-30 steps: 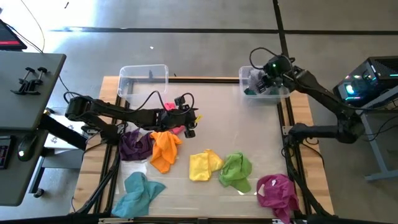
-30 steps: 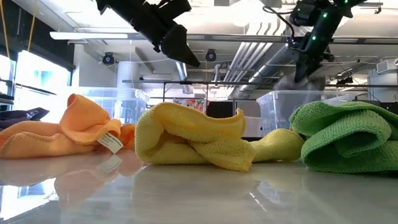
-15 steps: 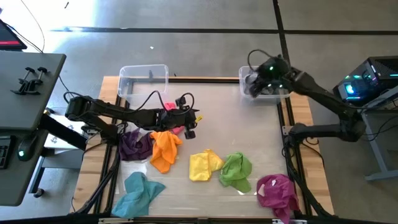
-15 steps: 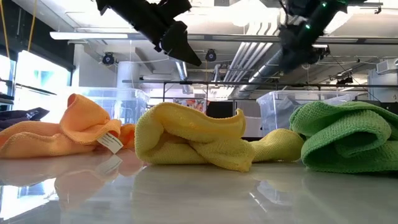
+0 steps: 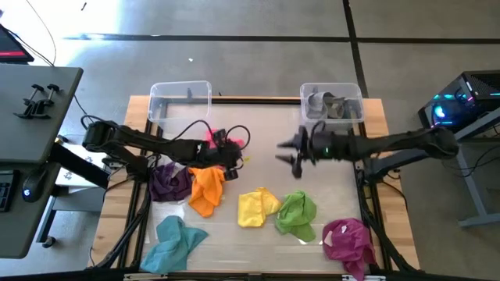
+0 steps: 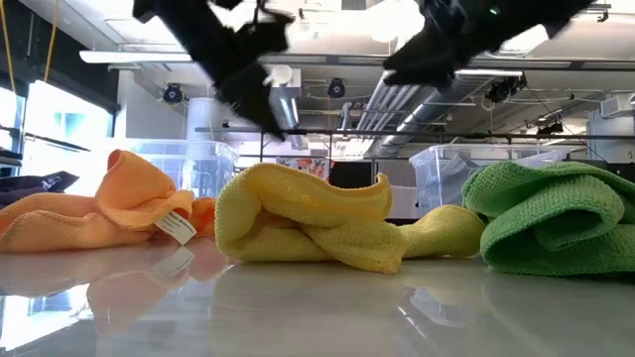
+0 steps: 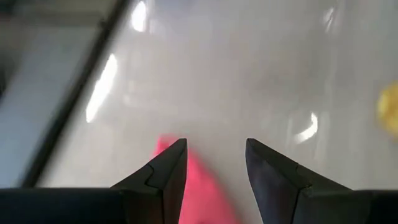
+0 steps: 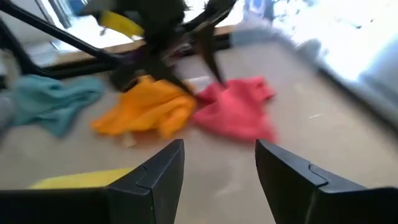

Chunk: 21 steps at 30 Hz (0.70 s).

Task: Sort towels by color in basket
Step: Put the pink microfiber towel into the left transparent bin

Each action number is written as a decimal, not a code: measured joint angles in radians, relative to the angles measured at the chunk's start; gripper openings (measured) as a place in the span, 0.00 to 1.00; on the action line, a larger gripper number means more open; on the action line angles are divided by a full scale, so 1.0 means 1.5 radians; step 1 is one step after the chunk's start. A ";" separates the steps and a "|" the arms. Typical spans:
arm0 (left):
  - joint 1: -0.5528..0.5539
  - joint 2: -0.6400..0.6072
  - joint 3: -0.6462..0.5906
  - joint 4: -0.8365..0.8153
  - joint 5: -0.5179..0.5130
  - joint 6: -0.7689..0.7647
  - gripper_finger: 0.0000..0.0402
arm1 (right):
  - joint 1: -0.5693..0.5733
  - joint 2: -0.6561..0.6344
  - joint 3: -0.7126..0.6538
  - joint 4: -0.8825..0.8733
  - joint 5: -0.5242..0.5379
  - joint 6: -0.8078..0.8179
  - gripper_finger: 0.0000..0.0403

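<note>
Several towels lie loose on the table: purple, orange, yellow, lime green, magenta and teal. A pink towel lies flat just beyond the orange one. My left gripper hangs open over it, tilted down, and the pink cloth shows between and below its fingers. Whether they touch it I cannot tell. My right gripper is open above the table's middle, pointing toward the left arm. A grey towel lies in the right basket.
A clear empty basket stands at the far left of the table. The two grippers face each other across a short gap of bare table. Beyond the table stand a desk on the left and electronics on the right.
My right gripper has swung away from the right basket toward the table's middle and near side. It has kept its height and turned from pointing down to nearly level. The grey towel stays in the basket. My left gripper has tipped downward toward the pink towel.
</note>
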 joint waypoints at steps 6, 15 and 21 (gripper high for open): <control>0.022 0.016 -0.101 0.045 0.001 -0.154 0.38 | 0.133 0.000 -0.136 0.176 0.141 0.083 0.48; 0.063 0.019 -0.209 0.174 0.047 -0.229 0.42 | 0.195 0.000 -0.212 0.239 0.299 0.174 0.48; 0.066 0.023 -0.247 0.242 0.101 -0.136 0.39 | 0.195 0.000 -0.212 0.237 0.299 0.168 0.48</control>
